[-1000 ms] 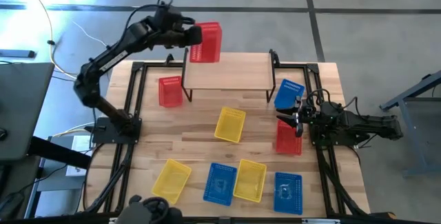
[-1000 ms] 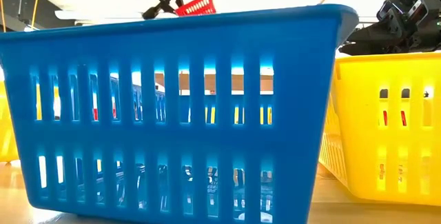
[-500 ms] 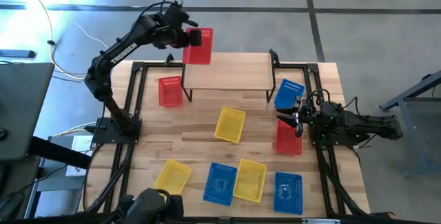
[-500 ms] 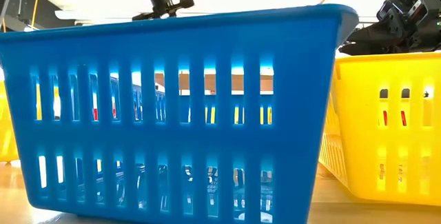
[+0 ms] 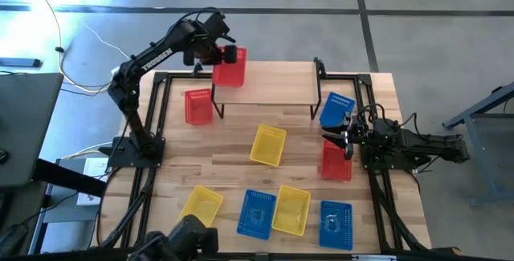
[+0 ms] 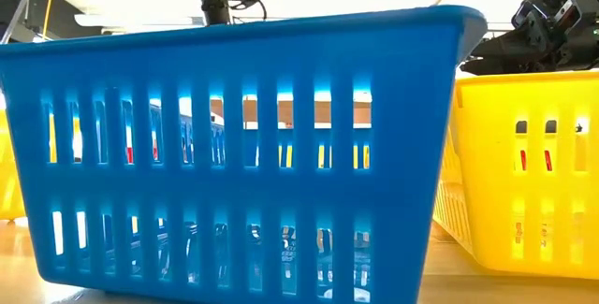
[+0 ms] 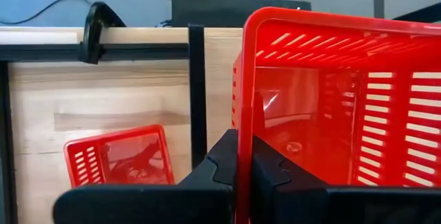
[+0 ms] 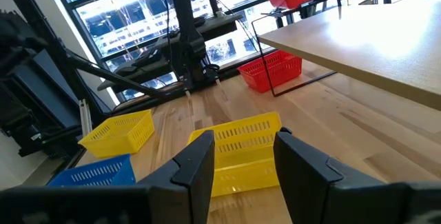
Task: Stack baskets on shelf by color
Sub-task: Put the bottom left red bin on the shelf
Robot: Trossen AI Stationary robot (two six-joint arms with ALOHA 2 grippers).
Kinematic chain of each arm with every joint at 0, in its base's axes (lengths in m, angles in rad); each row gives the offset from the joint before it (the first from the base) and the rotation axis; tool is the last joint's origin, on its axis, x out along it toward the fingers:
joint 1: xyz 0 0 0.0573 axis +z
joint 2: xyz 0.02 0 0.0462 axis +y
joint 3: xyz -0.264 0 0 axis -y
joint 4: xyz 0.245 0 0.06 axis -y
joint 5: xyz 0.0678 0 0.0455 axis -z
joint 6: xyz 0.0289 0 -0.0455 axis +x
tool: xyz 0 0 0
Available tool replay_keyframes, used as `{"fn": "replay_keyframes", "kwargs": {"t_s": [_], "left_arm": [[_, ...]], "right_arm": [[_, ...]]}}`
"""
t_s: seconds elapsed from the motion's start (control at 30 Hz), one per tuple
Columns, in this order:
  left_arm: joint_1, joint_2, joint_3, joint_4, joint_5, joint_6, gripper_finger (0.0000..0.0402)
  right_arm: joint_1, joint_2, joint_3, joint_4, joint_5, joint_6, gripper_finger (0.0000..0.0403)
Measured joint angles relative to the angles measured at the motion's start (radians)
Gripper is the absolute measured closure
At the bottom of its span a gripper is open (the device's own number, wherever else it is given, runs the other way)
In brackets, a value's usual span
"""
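Shelf (image 5: 265, 83) is bare except at its left end, where the left gripper (image 5: 215, 53) clamps a red basket's (image 5: 230, 67) rim above it. Eight baskets remain on the tabletop (image 5: 233, 152). The right gripper (image 5: 347, 139) idles agape.

Basket (image 5: 230, 66) in left gripper (image 5: 215, 54) — over shelf (image 5: 273, 83) left end.
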Motion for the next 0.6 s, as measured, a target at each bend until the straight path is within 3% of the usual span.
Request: {"fn": "replay_keyframes", "kwargs": {"t_s": [0.6], "left_arm": [[-0.030, 0.073, 0.000, 0.004, -0.008, -0.043, 0.0401]], "right_arm": [[0.000, 0.000, 0.000, 0.000, 0.000, 0.000, 0.0268]]}}
